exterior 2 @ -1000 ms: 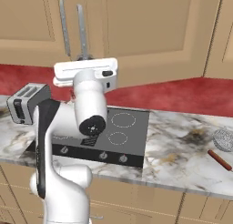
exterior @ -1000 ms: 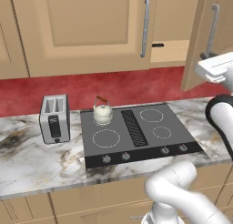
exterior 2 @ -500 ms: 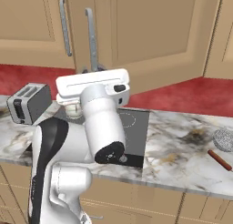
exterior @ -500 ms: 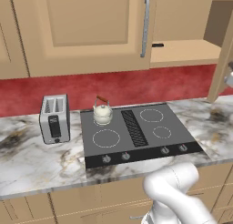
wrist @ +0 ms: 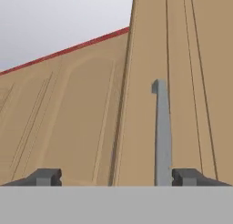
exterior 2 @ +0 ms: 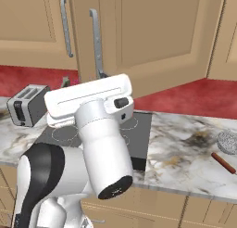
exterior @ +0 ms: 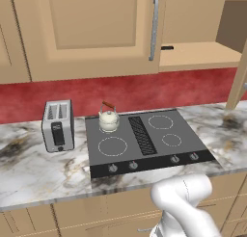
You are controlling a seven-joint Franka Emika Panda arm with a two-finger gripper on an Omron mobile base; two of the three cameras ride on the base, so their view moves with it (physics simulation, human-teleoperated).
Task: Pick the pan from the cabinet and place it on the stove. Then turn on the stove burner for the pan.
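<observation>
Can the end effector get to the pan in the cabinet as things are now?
Probably not yet. The open end effector faces a cabinet door and its silver handle, not the shelf. On the shelf only a small dark bit, maybe the pan's handle, peeks out.

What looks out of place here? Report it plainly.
The cabinet above and right of the stove has its door swung open, baring the shelf. A cream kettle sits on the stove's rear left ring. Nothing looks spilled or tipped.

Tan cabinet (exterior: 96, 33), black stove (exterior: 144, 139)
</observation>
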